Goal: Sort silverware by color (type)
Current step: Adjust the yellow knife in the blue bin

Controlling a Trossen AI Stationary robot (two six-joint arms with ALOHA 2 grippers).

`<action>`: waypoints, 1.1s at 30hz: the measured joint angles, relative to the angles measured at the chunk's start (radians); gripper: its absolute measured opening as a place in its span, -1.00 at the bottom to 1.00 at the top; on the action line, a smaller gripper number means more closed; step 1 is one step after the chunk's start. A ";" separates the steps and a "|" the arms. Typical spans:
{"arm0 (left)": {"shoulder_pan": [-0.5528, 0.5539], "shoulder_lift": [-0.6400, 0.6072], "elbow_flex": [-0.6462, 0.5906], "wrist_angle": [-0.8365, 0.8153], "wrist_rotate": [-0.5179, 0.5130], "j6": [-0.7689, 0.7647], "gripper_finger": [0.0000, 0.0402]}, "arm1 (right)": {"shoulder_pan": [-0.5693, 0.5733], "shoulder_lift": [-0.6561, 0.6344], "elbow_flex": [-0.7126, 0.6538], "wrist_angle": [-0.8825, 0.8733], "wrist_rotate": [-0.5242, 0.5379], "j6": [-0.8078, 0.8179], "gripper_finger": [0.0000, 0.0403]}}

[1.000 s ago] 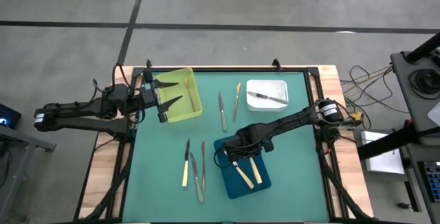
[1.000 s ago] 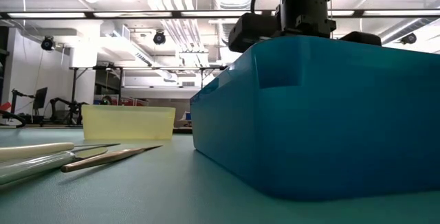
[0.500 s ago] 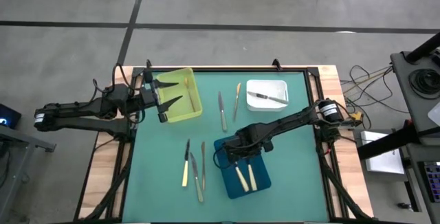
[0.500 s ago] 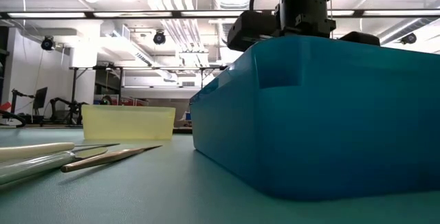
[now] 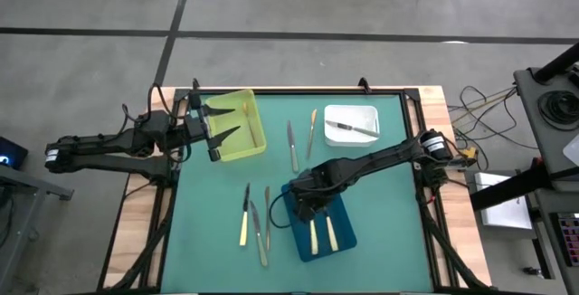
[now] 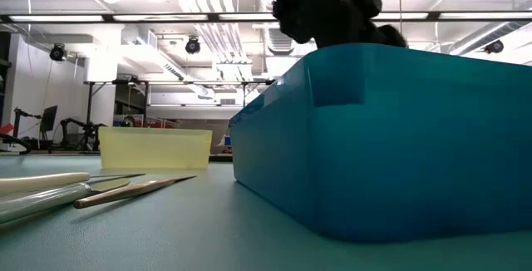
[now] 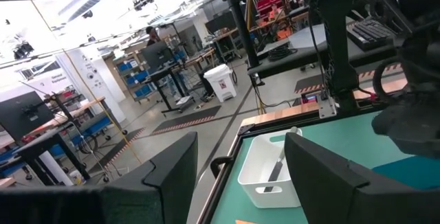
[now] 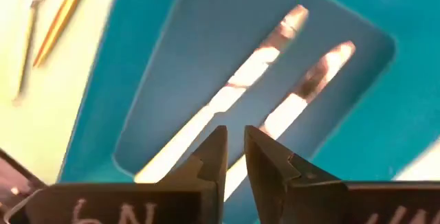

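Two cream-handled knives (image 5: 321,233) are laid side by side in the blue tray (image 5: 344,238), their long axes running nearly straight toward and away from the surface's front edge. The right gripper (image 5: 304,206) is held over the tray's far left corner, arm stretched across from the right; its fingers (image 8: 210,157) are seen nearly together, with nothing between them. The left gripper (image 5: 214,125) is poised over the yellow tray (image 5: 256,137), jaws apart and empty. One silver knife (image 5: 350,129) is lying slantwise in the white tray (image 5: 369,115). Other silverware (image 5: 255,214) is left loose on the green surface (image 5: 389,204), mostly lengthwise.
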 joint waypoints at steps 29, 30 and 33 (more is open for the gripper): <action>0.000 0.002 0.000 -0.003 0.000 -0.015 -0.01 | 0.000 0.045 0.000 -0.001 0.084 -0.393 -0.96; 0.000 0.002 0.000 -0.003 0.000 -0.020 -0.01 | 0.000 0.033 0.000 -0.015 0.088 -0.392 -0.96; 0.000 0.004 0.000 -0.009 0.000 -0.025 -0.01 | -0.015 0.005 0.000 -0.049 0.089 -0.298 -0.96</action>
